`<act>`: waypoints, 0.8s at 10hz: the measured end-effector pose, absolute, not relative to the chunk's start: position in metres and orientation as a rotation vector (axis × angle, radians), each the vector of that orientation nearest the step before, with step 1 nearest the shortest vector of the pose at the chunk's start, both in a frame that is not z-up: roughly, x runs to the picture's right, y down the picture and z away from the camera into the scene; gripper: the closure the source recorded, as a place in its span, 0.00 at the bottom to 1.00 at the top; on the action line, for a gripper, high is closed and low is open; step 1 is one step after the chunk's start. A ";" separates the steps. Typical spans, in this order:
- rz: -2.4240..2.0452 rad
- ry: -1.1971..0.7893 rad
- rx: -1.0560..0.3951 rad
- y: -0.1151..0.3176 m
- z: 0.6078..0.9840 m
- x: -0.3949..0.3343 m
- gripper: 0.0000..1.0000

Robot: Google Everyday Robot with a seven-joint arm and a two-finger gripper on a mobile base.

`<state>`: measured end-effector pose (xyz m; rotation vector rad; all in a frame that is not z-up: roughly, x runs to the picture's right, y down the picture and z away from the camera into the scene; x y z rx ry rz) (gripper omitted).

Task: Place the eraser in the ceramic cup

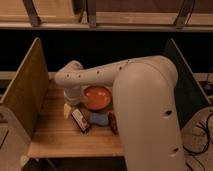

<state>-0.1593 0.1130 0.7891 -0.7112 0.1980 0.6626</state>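
Your cream-white arm (115, 75) carries its pincer (73, 101) low at the left rim of the orange dish (97, 97). The eraser (80, 120) shows a dark rim round a whitish face with a red-brown patch. The pad (98, 119) beside it is blue, and the counter (55, 135) is light wood.

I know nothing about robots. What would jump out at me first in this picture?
The huge white robot arm fills the right side and reaches left over the wooden table, its gripper down just left of the bright orange dish. In front of the dish lies the eraser, beside a blue pad.
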 end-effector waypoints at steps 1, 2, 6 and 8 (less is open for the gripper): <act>0.659 0.199 -0.713 0.114 0.790 -0.160 0.20; 0.633 0.210 -0.728 0.123 0.793 -0.166 0.20; 0.615 0.225 -0.763 0.138 0.804 -0.180 0.20; 0.622 0.232 -0.782 0.143 0.811 -0.184 0.20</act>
